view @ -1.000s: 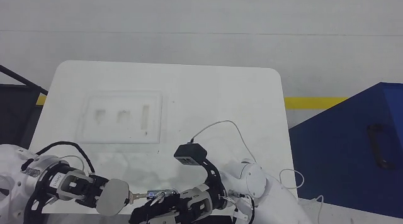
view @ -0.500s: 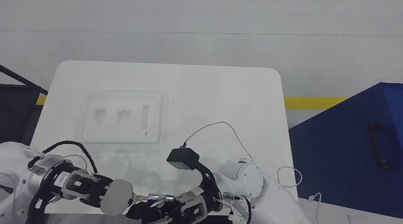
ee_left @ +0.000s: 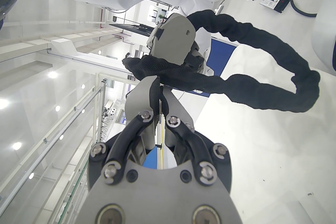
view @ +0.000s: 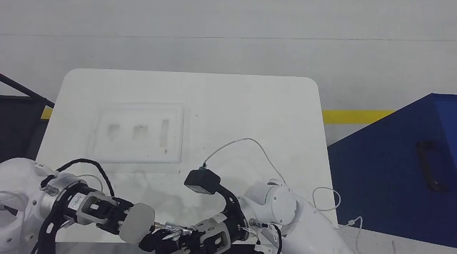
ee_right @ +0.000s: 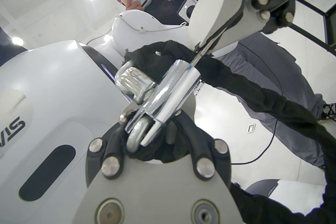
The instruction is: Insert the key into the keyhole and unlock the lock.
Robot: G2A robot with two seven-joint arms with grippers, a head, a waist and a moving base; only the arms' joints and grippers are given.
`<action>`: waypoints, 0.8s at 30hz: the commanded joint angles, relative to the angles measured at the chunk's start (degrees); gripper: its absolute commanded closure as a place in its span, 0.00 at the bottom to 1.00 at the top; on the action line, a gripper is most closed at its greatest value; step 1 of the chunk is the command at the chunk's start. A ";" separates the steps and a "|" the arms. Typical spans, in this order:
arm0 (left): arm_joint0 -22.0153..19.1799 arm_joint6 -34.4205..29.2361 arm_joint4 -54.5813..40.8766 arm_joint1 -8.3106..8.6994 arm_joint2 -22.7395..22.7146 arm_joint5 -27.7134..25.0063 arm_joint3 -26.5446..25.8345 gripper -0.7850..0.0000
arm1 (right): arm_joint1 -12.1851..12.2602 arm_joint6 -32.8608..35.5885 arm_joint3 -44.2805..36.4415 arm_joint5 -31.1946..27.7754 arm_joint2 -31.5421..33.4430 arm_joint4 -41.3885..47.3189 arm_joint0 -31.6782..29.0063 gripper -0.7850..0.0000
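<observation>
Looking down from the top view, both arms are seen low at the near edge of the table (view: 250, 111). The wrists are angled inward so the left gripper (view: 146, 224) and the right gripper (view: 177, 237) are pointed at each other, nearly tip to tip.

The left gripper is pinched tight on the key (ee_left: 159, 108) — only the thin edge of the blade is seen between the fingers (ee_left: 139, 101) in its own wrist view. The right gripper is clamped around the lock (ee_right: 168, 93), a chrome padlock gripped by its body with the curved shackle (ee_right: 132, 80) off to one side (whether the shackle is popped can't be told).

In the right wrist view the key's tip is seen meeting the end face of the lock body. How deep it sits can't be made out.

Farther up the table, well apart from both grippers, a shallow white tray (view: 100, 155) is laid flat. Three small recesses are moulded into it — what's in them is too faint to tell.
</observation>
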 commanded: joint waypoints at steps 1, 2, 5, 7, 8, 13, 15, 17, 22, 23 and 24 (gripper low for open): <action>-0.05 0.00 -0.39 0.06 -0.18 -0.02 0.14 0.91 | 0.00 0.07 0.07 -0.11 0.09 0.11 0.01 1.00; -0.05 0.00 -0.43 0.10 -0.26 0.06 0.14 0.64 | -0.01 0.04 0.09 -0.19 0.13 0.15 0.00 1.00; 0.01 0.00 -1.35 0.16 -0.63 0.45 0.51 0.00 | -0.05 0.13 0.23 -0.27 0.11 0.32 0.04 1.00; 0.05 0.00 -1.91 0.20 -0.94 0.49 0.84 0.00 | -0.09 0.13 0.30 -0.48 0.10 0.31 0.09 1.00; 0.02 0.00 -2.18 0.20 -1.27 0.59 1.13 0.00 | -0.11 0.09 0.33 -0.60 0.16 0.26 0.15 1.00; 0.69 0.00 -3.97 0.24 -3.85 0.54 3.17 0.00 | 0.06 0.22 0.10 -0.85 1.17 0.30 0.05 1.00; 1.35 0.00 -5.19 0.22 -4.98 0.24 4.14 0.00 | 0.19 0.52 -0.01 -0.67 1.63 1.11 -0.27 1.00; 2.03 0.00 -7.32 0.16 -5.72 -0.17 4.97 0.00 | 0.22 0.16 -0.05 -1.14 2.04 1.67 -0.51 1.00; 2.03 0.00 -7.32 0.16 -5.72 -0.17 4.97 0.00 | 0.22 0.16 -0.05 -1.14 2.04 1.67 -0.51 1.00; 2.03 0.00 -7.32 0.16 -5.72 -0.17 4.97 0.00 | 0.23 -0.17 -0.06 -0.98 2.07 1.51 -0.61 1.00; 2.03 0.00 -7.32 0.16 -5.72 -0.17 4.97 0.00 | 0.29 -1.36 -0.27 -0.24 2.20 0.40 -0.96 1.00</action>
